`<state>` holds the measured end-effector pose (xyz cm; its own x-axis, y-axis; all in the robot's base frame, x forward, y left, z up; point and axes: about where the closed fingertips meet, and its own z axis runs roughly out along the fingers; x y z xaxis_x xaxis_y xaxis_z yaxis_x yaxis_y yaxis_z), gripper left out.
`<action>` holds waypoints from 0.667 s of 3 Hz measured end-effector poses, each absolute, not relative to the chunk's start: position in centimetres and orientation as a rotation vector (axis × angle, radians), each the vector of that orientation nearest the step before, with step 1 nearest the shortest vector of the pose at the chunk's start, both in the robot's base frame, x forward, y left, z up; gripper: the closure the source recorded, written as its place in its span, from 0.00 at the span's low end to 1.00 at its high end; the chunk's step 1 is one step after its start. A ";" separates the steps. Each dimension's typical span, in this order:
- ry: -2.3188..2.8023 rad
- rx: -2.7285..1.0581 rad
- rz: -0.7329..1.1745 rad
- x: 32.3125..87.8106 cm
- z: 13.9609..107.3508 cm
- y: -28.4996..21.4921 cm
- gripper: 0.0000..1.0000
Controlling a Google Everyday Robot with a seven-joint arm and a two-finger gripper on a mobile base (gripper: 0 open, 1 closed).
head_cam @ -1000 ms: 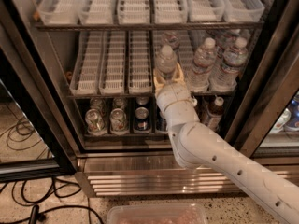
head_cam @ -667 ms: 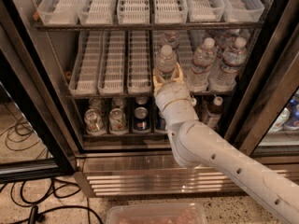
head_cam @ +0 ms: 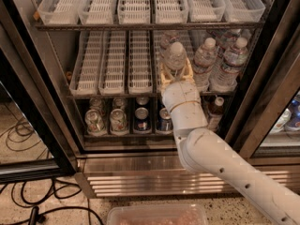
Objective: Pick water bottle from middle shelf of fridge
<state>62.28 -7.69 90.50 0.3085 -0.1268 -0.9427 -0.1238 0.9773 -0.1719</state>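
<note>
The fridge (head_cam: 265,74) stands open before me. On its middle shelf (head_cam: 117,96), the white slotted lane trays on the left are bare. The water bottle (head_cam: 176,56), clear with a white cap, is held up off the shelf at the front of a lane right of centre. My gripper (head_cam: 176,75) reaches in from below, on a white arm, and its tan fingers (head_cam: 164,76) hold the bottle's lower body on both sides. The gripper hides the bottle's base.
More water bottles (head_cam: 229,60) stand to the right on the same shelf. Drink cans (head_cam: 141,116) and a small dark bottle (head_cam: 215,108) sit on the shelf below. The open door frame (head_cam: 28,107) is at the left, with cables (head_cam: 28,205) on the floor. A louvered grille (head_cam: 140,182) is below.
My gripper and the water bottle between its fingers have shifted slightly to the right together. The other bottles and cans have stayed put.
</note>
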 end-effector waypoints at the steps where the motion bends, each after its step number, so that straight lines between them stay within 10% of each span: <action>1: 1.183 -0.288 0.059 60.7 94.5 -7.0 1.00; 2: 1.178 -0.357 0.127 59.1 96.3 -6.2 1.00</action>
